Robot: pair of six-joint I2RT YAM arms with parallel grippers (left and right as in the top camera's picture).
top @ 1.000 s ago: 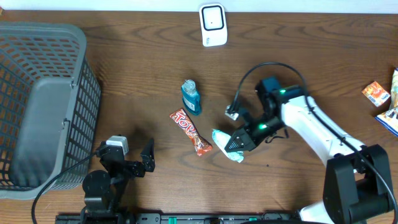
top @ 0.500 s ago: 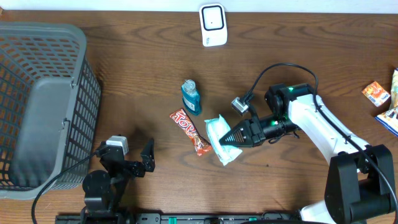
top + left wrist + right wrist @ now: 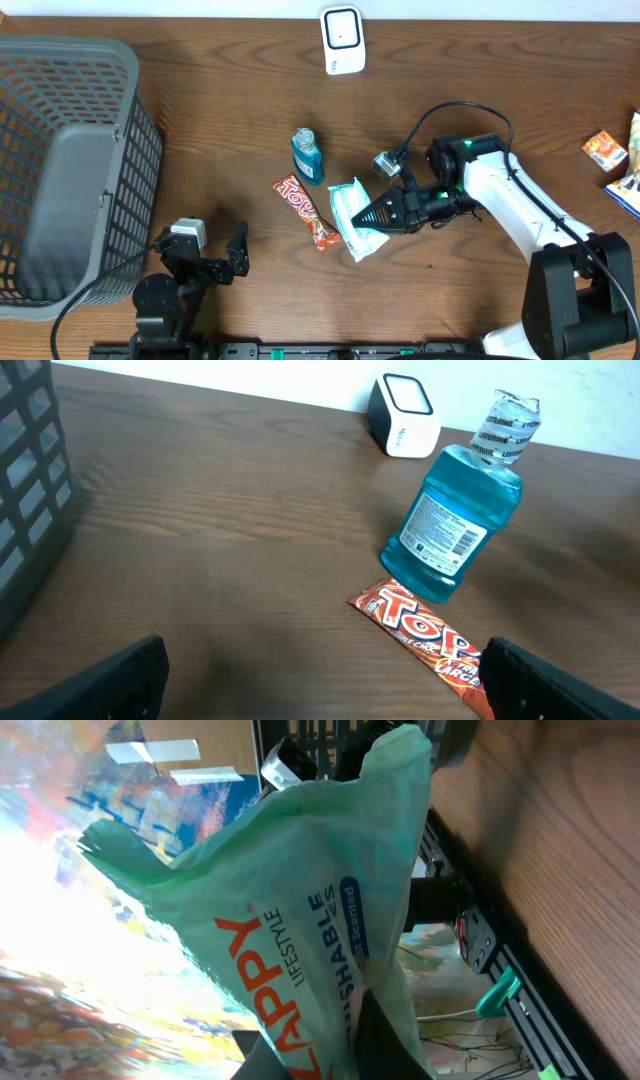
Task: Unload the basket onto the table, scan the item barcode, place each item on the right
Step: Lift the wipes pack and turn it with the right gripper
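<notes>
Clamping wipes pack [image 3: 344,204]: right tool [image 3: 364,219]

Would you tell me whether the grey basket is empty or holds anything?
Empty: in the overhead view the basket shows only its bare grey floor, with no items inside.

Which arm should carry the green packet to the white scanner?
Right, probably. The right end effector is shut on the green packet, so it only has to carry it to the white scanner. The left end effector is open, holds nothing, and sits farther from the scanner.
</notes>
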